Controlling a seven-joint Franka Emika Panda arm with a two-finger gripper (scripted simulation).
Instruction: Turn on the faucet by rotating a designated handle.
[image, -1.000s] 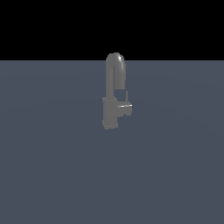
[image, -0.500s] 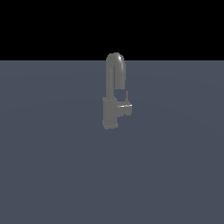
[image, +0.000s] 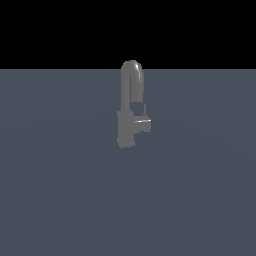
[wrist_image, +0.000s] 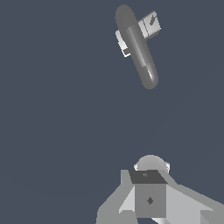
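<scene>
The faucet is seen upright near the middle of the flat grey floor, with bare surface on every side. The handle juts toward the exterior view's right. The gripper is held well apart from it; whether its jaws are parted cannot be told

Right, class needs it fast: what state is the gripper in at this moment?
Gripper: cannot be told; its fingertips are out of the wrist view, and it is clear of the faucet and handle.
</scene>
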